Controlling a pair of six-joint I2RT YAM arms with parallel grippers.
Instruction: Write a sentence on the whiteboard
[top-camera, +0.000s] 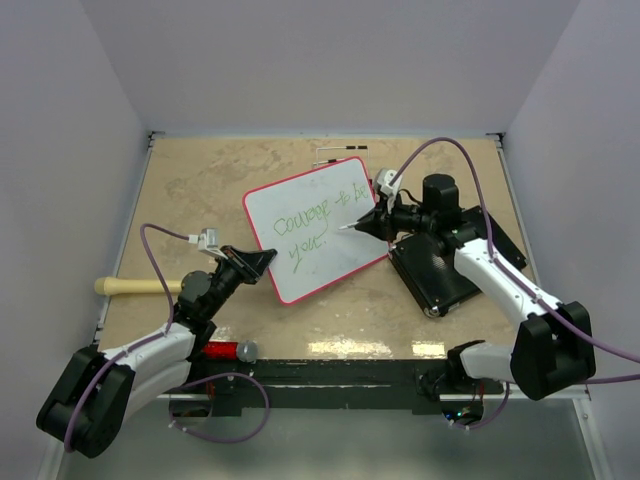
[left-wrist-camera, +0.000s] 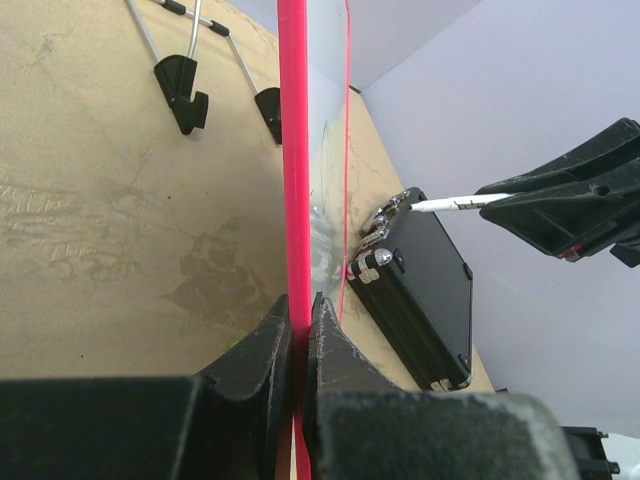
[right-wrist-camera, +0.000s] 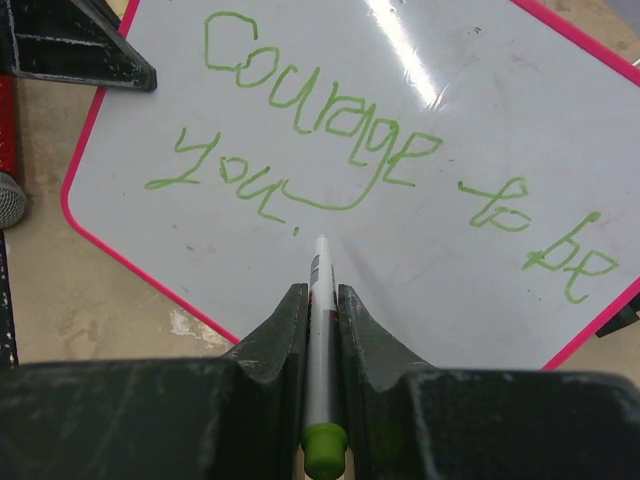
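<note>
Now the whiteboard (top-camera: 318, 228) sits askew at the middle of the bench (top-camera: 200, 180), its near-left edge pinched between the jaws of the left gripper (left-wrist-camera: 300, 318). Green writing (right-wrist-camera: 330, 130) on it reads "Courage to be you" — the last word on a second line. The right gripper (right-wrist-camera: 320, 298) has its jaws pressed onto a marker (right-wrist-camera: 320, 262), white tip aimed at the board just below the writing; whether it touches I cannot tell. A black hard case lies beside the board's right edge — under the right arm.
</note>
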